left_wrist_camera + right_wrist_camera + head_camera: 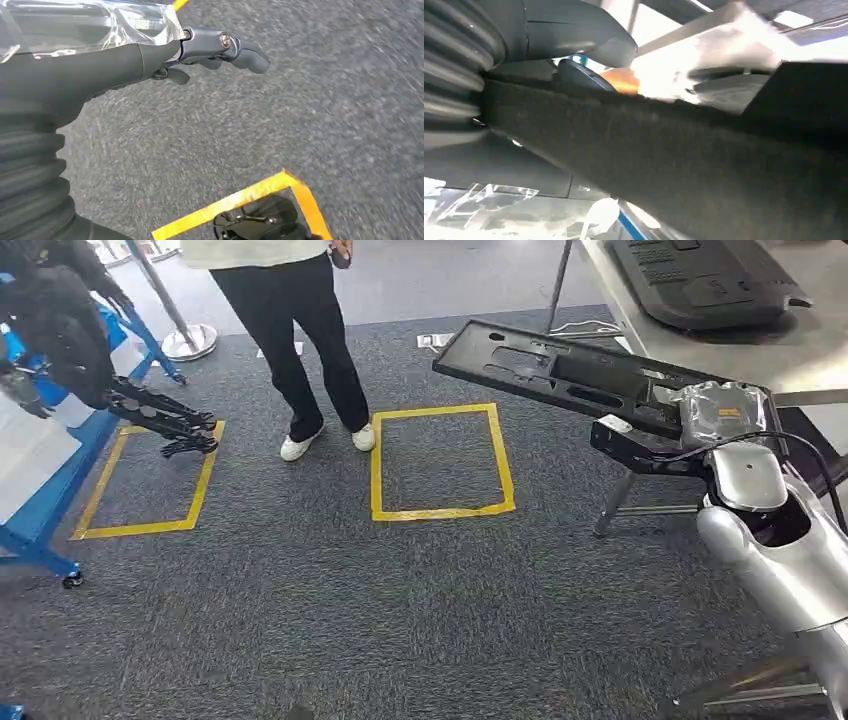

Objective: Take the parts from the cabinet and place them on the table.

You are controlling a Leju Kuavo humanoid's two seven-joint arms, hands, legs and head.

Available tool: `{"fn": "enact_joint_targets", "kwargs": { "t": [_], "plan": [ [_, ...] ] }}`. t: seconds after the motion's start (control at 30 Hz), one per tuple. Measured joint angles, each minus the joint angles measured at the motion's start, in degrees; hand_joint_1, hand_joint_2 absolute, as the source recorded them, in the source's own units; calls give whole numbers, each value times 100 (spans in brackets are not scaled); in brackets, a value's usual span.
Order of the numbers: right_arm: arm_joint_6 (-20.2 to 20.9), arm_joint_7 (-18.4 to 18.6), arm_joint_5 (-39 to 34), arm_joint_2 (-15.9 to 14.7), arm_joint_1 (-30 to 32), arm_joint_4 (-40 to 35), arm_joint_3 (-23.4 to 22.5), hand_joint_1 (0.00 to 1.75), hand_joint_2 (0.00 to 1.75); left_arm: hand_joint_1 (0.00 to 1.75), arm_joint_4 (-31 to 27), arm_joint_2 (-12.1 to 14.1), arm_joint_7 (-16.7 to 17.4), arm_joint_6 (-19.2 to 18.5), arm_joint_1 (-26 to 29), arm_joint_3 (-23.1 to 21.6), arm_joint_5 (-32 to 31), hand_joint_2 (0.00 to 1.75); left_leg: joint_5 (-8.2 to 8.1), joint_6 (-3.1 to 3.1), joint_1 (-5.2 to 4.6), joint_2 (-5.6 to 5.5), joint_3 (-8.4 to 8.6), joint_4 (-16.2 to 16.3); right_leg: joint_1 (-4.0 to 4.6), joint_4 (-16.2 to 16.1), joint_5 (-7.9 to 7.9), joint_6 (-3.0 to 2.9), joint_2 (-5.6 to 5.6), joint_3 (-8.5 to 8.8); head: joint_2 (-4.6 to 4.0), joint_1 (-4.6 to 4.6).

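Long black flat plastic part (560,375), a panel w/ oval slots and raised ribs, sits right of centre in the head view, slanting from upper left down to lower right, lifted above the grey carpet floor (400,600). Its right end is held by the right hand (690,430), which is wrapped in clear crinkled plastic film; fingers clamp the part's edge. In the right wrist view the part's (664,165) underside looks dark, matte, slightly fuzzy, blurred close-up. Grey desk (800,350) in the upper right corner carries another dark moulded part (700,280). Another machine's black limbs at left of frame hang over a yellow tape square (150,525); left wrist view shows the left hand's fingers (240,50) loosely curled, gripping nothing. Second yellow tape square (440,510) at centre. Person's legs (300,340) in black trousers, white shoes, top centre. Blue metal cabinet frame (40,530) at left edge.
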Motion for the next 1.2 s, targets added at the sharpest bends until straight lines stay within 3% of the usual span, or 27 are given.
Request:
{"fn": "enact_joint_targets", "kwargs": {
  "t": [0.03, 0.07, 0.1, 0.13, 0.23, 0.27, 0.3, 0.33, 0.4, 0.43, 0.47, 0.5, 0.57, 0.6, 0.63, 0.67, 0.77, 0.8, 0.83, 0.87, 0.93, 0.97, 1.0, 1.07, 1.1, 1.13, 1.2],
  "plan": [
    [-4, 6, 0, 0, 0, 0, -2, 175, 175, 0, 0, 0, 2, -6, -3, 0, 2, 175, 271, 56, -26, -57, 228, -499, 0, -4, 18, 1, 90, -3, 0, 0],
    [-11, 15, 0, 0, 0, 0, -2, 175, 175, 0, 0, 0, 4, -7, -6, 0, 2, 175, 545, 117, -55, -206, 505, -1090, -8, -7, 36, 5, 164, -5, 0, 0],
    [-22, 24, 2, 0, 1, 0, -4, 175, 175, 0, 0, 2, 7, -7, -9, 0, 2, 175, 707, 177, -81, -490, 719, -1562, -34, -14, 55, 19, 228, -10, 0, 0],
    [-31, 28, 4, -4, 13, 0, -7, 175, 175, 0, 0, 18, 9, -9, -10, 0, 2, 175, 682, 203, -69, -626, 775, -1664, -36, -25, 78, 58, 298, -26, 0, 0],
    [-46, 55, 7, -11, 44, 0, -7, 175, 175, 0, 0, 17, 11, -9, -16, 0, -4, 175, 747, 219, -135, -425, 775, -1709, -140, -98, 181, 194, 510, -72, 0, 0],
    [-48, 61, 9, -37, 53, 0, -15, 175, 175, 0, 0, 17, 13, -9, -25, 0, -7, 175, 853, 217, -108, -329, 818, -1880, -108, -128, 209, 227, 529, -94, 0, -2],
    [-52, 63, 9, -48, 63, -4, -22, 175, 175, 0, 0, 15, 13, -9, -44, 0, -7, 175, 933, 177, -94, -236, 838, -1979, -87, -57, 115, 188, 177, -142, 2, 0],
    [-57, 68, 11, -52, 60, -7, -24, 175, 175, 0, 0, 15, 15, -9, -40, 0, -9, 175, 975, 220, -89, -189, 833, -2021, -40, 162, -110, 200, -104, -226, 0, 7],
    [-85, 103, 11, -52, 80, -15, -26, 175, 175, 0, 0, 15, 24, -13, -3, 0, -9, 175, 989, 217, -90, -7, 799, -2017, -37, 1062, -619, 258, -257, -553, 0, 4],
    [-90, 101, 11, -52, 115, -22, -26, 175, 175, 0, 0, 13, 24, -18, 8, 0, -11, 175, 991, 213, -83, 85, 783, -2016, -42, 1428, -752, 292, -270, -670, 0, 7],
    [-90, 103, 9, -52, 146, -24, -26, 175, 175, 0, 0, 9, 24, -20, 9, 0, -15, 175, 997, 204, -70, 168, 771, -2010, -48, 1536, -749, 322, -282, -673, 0, 7],
    [-90, 109, 9, -55, 166, -28, -26, 175, 175, 0, 0, 4, 24, -20, 8, 0, -20, 175, 1002, 194, -57, 241, 764, -2008, -59, 1371, -640, 355, -303, -550, 0, 4],
    [-90, 127, 9, -57, 176, -33, -26, 175, 175, 0, 0, -7, 24, -22, -3, 0, -17, 175, 978, 152, -7, 396, 752, -1959, -84, 348, -199, 427, -454, 81, 0, 7],
    [-92, 142, 9, -68, 186, -33, -31, 175, 175, 0, 0, -4, 24, -22, -9, 0, -4, 175, 936, 89, -35, 456, 741, -1883, -89, -159, -98, 475, -745, 360, 0, 7],
    [-92, 157, 11, -85, 167, -35, -35, 175, 175, 0, 0, 7, 24, -22, -13, 0, -2, 175, 892, 39, -65, 501, 705, -1828, -21, -193, -127, 413, -754, 367, 0, 4],
    [-109, 166, 11, -90, 202, -59, -46, 175, 175, 0, 0, 2, 24, -20, -12, 0, 2, 175, 885, 29, -71, 558, 701, -1791, -55, -191, -102, 283, -639, 343, 0, 2],
    [-116, 179, 20, -114, 234, -66, -48, 175, 175, 0, 0, 2, 24, -13, -24, 0, 15, 175, 881, -12, -49, 720, 691, -1772, -45, -174, -47, 151, -445, 259, 0, 0],
    [-116, 179, 24, -116, 230, -66, -52, 175, 175, 0, 0, 0, 24, -9, -33, 0, 17, 175, 767, -62, -6, 475, 648, -1664, -53, -175, -26, 117, -394, 244, 0, -4],
    [-116, 188, 37, -122, 231, -74, -57, 175, 175, 0, 0, 0, 24, -7, -26, 0, 20, 175, 550, -87, 29, 231, 564, -1390, -56, -176, -4, 81, -331, 221, 0, 2],
    [-114, 203, 66, -120, 245, -100, -57, 175, 175, 0, 0, 0, 24, 0, -15, 0, 20, 175, 280, -107, 43, 106, 382, -931, -55, -175, 15, 50, -283, 196, 0, -7],
    [-96, 284, 72, -127, 293, -144, -59, 175, 175, 0, 0, 0, 31, 11, 22, 2, 18, 175, -125, -113, 47, 36, -23, 31, -44, -174, 46, 14, -134, 144, 0, -2],
    [-83, 326, 72, -138, 324, -162, -68, 175, 175, 0, 0, 0, 55, 11, 46, 2, 15, 175, -135, -97, 46, 29, -96, 209, -33, -173, 68, 12, -62, 127, 0, -4],
    [-66, 367, 68, -148, 358, -187, -81, 175, 175, 0, 0, 0, 61, 11, 70, 2, 15, 175, -24, -66, 42, 19, -35, 86, -20, -174, 80, 12, 10, 117, 0, -2],
    [-28, 385, 57, -206, 419, -241, -123, 175, 175, 0, 0, 2, 70, 11, 100, 2, 13, 175, 446, 57, 4, -95, 418, -842, -8, -178, 124, 26, 161, 88, 0, -2],
    [-24, 387, 55, -238, 463, -276, -171, 175, 175, 0, 0, 4, 70, 13, 106, 2, 13, 175, 696, 148, -19, -350, 715, -1463, -23, -180, 152, 34, 223, 71, 0, -2],
    [-24, 387, 59, -260, 515, -306, -224, 175, 175, 0, 0, 20, 70, 15, 122, 2, 13, 175, 679, 212, -26, -605, 833, -1754, -28, -182, 173, 63, 256, 54, 0, -4],
    [-26, 387, 59, -295, 612, -337, -280, 175, 175, 0, 2, 20, 103, 15, 176, 0, 11, 175, 715, 201, -79, -447, 827, -1751, -81, -218, 221, 164, 360, 24, 0, -2]
  ]
}}
